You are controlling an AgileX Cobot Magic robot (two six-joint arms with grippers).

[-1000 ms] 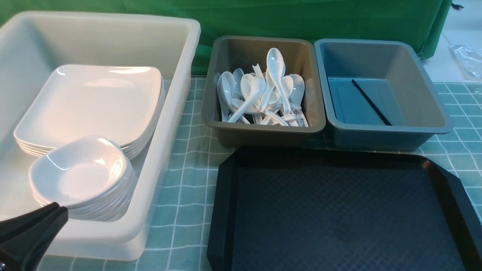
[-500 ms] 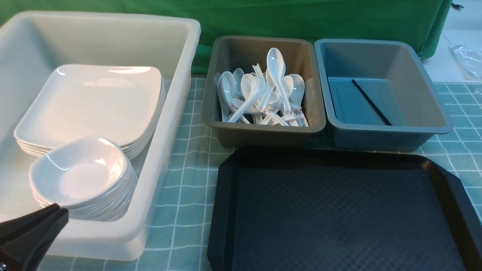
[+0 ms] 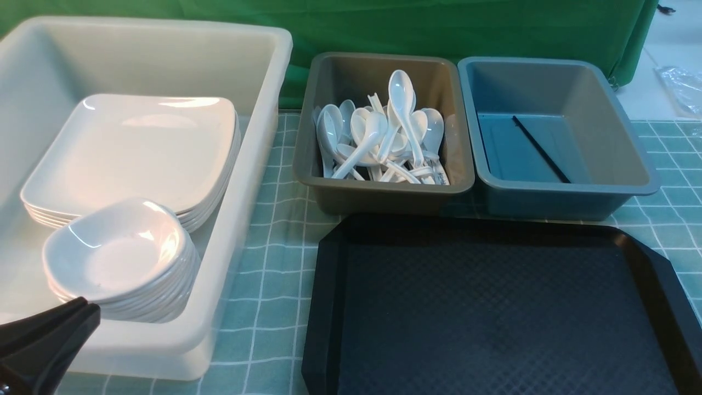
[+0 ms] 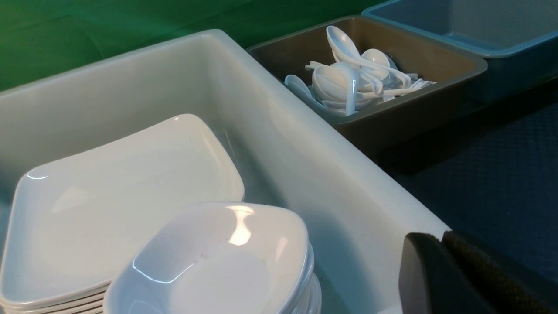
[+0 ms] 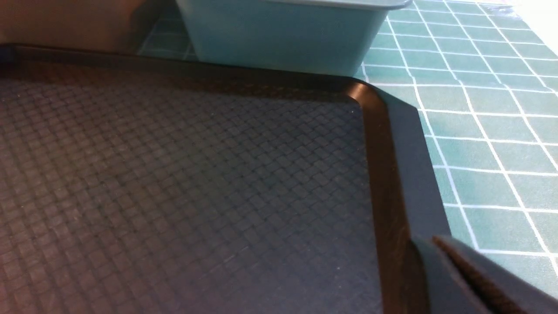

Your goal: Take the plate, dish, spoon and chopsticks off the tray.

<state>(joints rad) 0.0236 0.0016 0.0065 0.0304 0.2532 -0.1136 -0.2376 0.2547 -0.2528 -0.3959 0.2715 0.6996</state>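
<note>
Front view: tray (image 3: 493, 307) lower right of frame, floor bare. Plate (image 3: 131, 148) tops stack in white tub (image 3: 263, 71) at left; dish (image 3: 115, 252) tops stack below it. Spoon (image 3: 403, 101) on pile in brown tub (image 3: 378, 186), chopsticks (image 3: 540, 148) in blue tub (image 3: 559, 192). Judgement: clearing done. Left gripper (image 3: 82, 310) lower left, fingers pressed together, empty. Right gripper (image 5: 440, 261) nearly closed, empty, over tray rim. No visible change from earlier frames.
</note>
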